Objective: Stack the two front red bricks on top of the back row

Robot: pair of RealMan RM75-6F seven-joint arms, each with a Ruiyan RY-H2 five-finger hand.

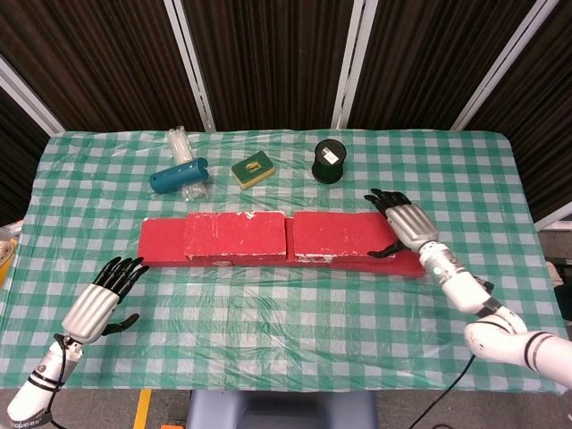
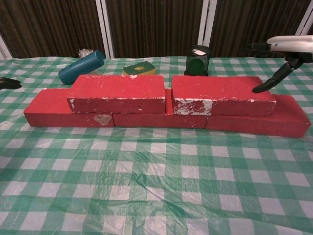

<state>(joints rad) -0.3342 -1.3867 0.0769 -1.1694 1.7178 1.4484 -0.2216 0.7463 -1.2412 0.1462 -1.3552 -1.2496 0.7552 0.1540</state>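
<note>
A: Where are the bricks?

B: 2 red bricks, the left upper brick [image 1: 235, 236] and the right upper brick [image 1: 342, 234], sit end to end on the back row [image 2: 68, 113], mid-table. The row's ends stick out past them at 9 and 3 o'clock.

A: And the hands?

B: The right hand [image 1: 404, 222] hovers at 3 o'clock off the right upper brick's end, fingers spread, holding nothing. The left hand [image 1: 100, 299] hovers at 8 o'clock near the table's front edge, fingers apart, empty.

A: Free space?

B: Bare checked tablecloth [image 1: 286, 313] runs along 6 o'clock. At 12 o'clock stand a blue tube [image 1: 178, 175], a green sponge [image 1: 253, 169] and a black cylinder [image 1: 329, 161].
</note>
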